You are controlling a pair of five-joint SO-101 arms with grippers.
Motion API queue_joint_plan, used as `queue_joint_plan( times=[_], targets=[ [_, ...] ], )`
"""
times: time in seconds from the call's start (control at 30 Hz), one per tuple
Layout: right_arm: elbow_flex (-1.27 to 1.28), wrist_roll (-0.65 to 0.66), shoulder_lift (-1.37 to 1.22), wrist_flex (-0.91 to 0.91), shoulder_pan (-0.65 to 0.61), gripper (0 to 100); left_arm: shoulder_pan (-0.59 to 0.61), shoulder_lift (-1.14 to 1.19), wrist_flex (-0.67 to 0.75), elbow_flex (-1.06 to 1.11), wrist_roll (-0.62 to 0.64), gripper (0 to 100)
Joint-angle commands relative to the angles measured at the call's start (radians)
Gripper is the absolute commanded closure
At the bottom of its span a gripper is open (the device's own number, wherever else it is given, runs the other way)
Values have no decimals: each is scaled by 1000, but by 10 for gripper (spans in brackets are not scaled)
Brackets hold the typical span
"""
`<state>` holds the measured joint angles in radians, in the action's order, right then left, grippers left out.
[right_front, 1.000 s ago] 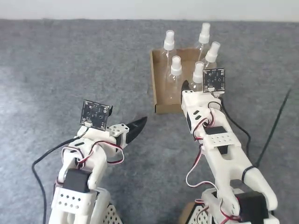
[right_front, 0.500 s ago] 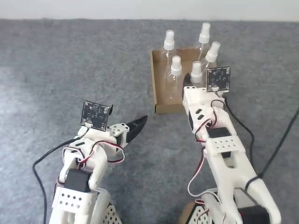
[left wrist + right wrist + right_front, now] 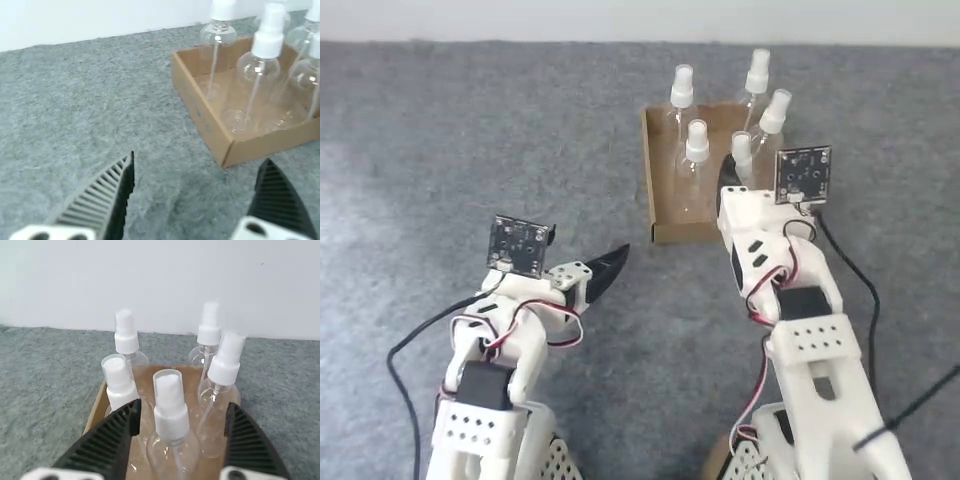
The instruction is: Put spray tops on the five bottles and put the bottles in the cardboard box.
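Note:
Five clear bottles with white spray tops stand upright in the cardboard box. My right gripper hangs open over the box's near right corner, by the nearest bottle. In the right wrist view that bottle stands between the spread jaws of the gripper, touching neither. The other bottles stand behind it. My left gripper is open low over the carpet, left of the box and nearer to me. It has nothing between its fingers, and the box lies beyond it.
Grey carpet covers the table, with a pale wall along the far edge. A black cable trails beside the right arm. Open carpet lies left of the box and between the two arms.
The right arm has risen a little, its gripper staying over the near right bottle. The left arm has barely shifted. The bottles stand as before.

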<state>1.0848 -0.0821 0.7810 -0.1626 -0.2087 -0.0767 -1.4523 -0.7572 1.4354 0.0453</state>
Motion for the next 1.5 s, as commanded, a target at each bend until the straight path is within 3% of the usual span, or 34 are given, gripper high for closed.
queue_joint_plan(
  times=[0.0, 0.1, 0.27, 0.47, 0.63, 0.7, 1.0, 1.23, 1.47],
  targets=[
    [-8, 11, 137, -122, 1, 778, 35, -15, 40, -12, -6, 640],
    [64, 17, 226, -139, 1, 779, 35, -15, 40, -12, -6, 640],
    [242, 183, 406, -147, 1, 779, 48, -15, 40, -12, -6, 640],
    [394, 204, 682, -407, 2, 780, 172, -15, 32, -5, -6, 640],
    [431, 212, 981, -619, 1, 926, 270, -15, -51, -8, -6, 648],
    [433, 212, 1059, -697, 1, 998, 290, -15, -84, -8, -6, 681],
    [600, 212, 1032, -808, 4, 957, 290, -15, -178, 18, -12, 965],
    [595, 212, 1035, -894, 81, 954, 292, -3, 61, 259, -279, 988],
    [595, 212, 1033, -1095, 143, 954, 301, -2, -20, 257, -402, 988]
  ],
)
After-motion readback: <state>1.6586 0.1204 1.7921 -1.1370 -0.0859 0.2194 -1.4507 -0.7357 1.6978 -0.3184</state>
